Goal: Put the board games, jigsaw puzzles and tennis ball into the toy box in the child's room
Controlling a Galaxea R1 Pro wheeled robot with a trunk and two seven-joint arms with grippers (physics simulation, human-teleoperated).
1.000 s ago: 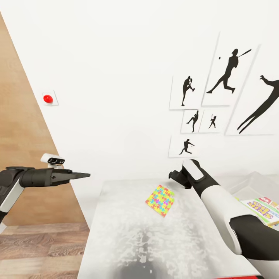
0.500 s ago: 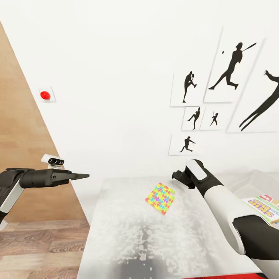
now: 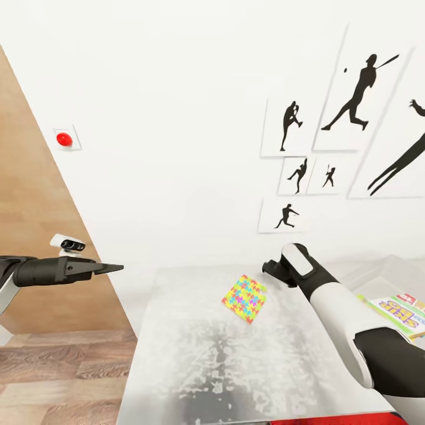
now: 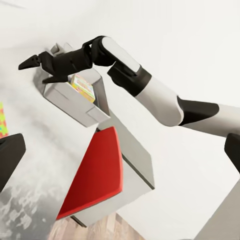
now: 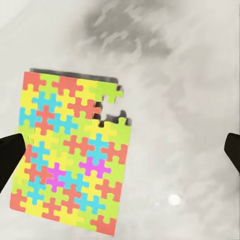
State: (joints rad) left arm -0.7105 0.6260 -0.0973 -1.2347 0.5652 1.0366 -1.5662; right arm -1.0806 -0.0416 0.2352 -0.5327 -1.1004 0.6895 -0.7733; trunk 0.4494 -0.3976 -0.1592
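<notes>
— One table, grey-topped, carries everything: the toy box at its far right corner, with a SKIP-BO board game inside.

— And the jigsaw puzzle?

— Flat on the table, left of the toy box. From the right wrist, a gap shows near one corner.

— Grippers?

— Right gripper hangs open above the puzzle. Left gripper, off the table's left edge, is open.

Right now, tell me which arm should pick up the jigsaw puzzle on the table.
Right. The right gripper hangs open above the jigsaw puzzle, which sits between its fingers in the right wrist view. The left gripper is off the table's left edge, over the floor.
</notes>
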